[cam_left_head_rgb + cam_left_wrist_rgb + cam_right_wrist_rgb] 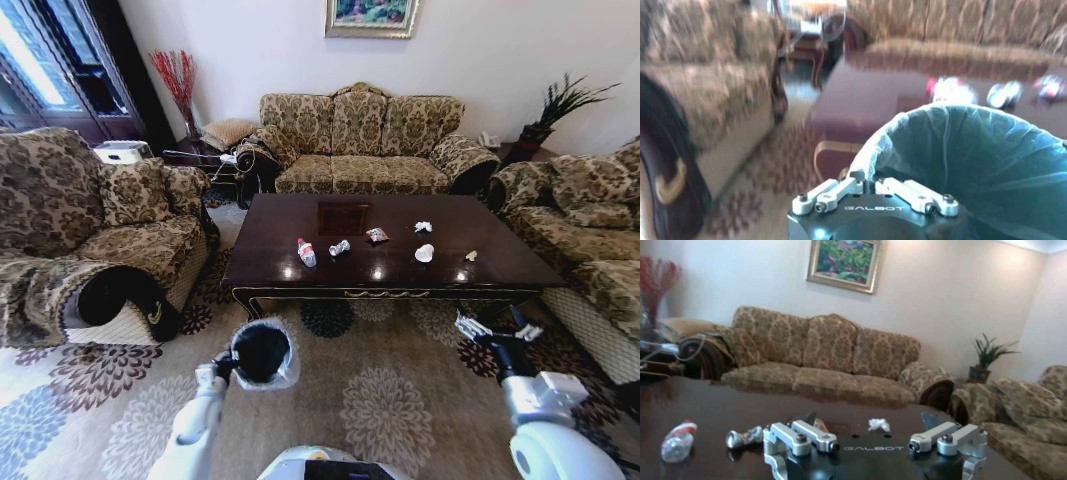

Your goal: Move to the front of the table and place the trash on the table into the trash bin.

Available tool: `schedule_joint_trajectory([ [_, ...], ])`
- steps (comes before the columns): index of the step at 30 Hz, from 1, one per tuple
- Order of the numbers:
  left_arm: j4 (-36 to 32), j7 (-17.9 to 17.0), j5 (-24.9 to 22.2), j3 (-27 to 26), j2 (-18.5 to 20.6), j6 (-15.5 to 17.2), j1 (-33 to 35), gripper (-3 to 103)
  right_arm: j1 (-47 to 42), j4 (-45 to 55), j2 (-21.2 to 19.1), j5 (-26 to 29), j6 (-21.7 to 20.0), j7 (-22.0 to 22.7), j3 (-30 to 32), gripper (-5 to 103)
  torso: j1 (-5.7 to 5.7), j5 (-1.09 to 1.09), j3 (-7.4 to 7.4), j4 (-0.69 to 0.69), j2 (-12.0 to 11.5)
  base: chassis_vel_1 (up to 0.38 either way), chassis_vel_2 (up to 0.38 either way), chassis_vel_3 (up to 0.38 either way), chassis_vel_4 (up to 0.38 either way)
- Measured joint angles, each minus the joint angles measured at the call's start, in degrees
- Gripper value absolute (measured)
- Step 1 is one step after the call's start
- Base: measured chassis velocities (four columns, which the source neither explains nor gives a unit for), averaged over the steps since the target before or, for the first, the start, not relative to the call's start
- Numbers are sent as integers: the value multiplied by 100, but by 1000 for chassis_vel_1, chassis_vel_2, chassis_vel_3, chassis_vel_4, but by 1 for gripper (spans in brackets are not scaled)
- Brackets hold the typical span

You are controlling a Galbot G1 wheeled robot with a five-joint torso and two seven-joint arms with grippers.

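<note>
Whitish-bagged trash bin (pixel 262 352) clamped in left tool (pixel 222 368)

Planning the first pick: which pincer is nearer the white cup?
Right. The right pincer sits just before the table below the white cup; the left pincer, holding the trash bin, is farther left.

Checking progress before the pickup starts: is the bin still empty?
Apparently empty: the bin, held by the left gripper, shows a bare black inside; its bottom is hidden.

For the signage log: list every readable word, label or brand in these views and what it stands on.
"GALBOT": on the left gripper body, which is shut on the trash bin rim.
"GALBOT": on the open right gripper body.
The label of the small bottle: too blurred to read.
</note>
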Motion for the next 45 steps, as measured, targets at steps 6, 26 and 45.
schedule_joint_trajectory([
  [6,-1691,-361,166,-61,-182,165,361,3,213,137,-233,264,-191,-129,-3,100,0,1,0,-1,0,0,0,0,0],
  [26,-2075,-512,616,81,-299,-461,493,3,603,250,-397,773,-516,-357,-70,100,-2,-1,0,-1,1,-30,27,26,-29],
  [45,-1905,-487,619,198,-272,-479,371,3,323,315,-121,475,-493,-403,-105,100,5,-1,2,0,-3,-161,203,212,-164],
])
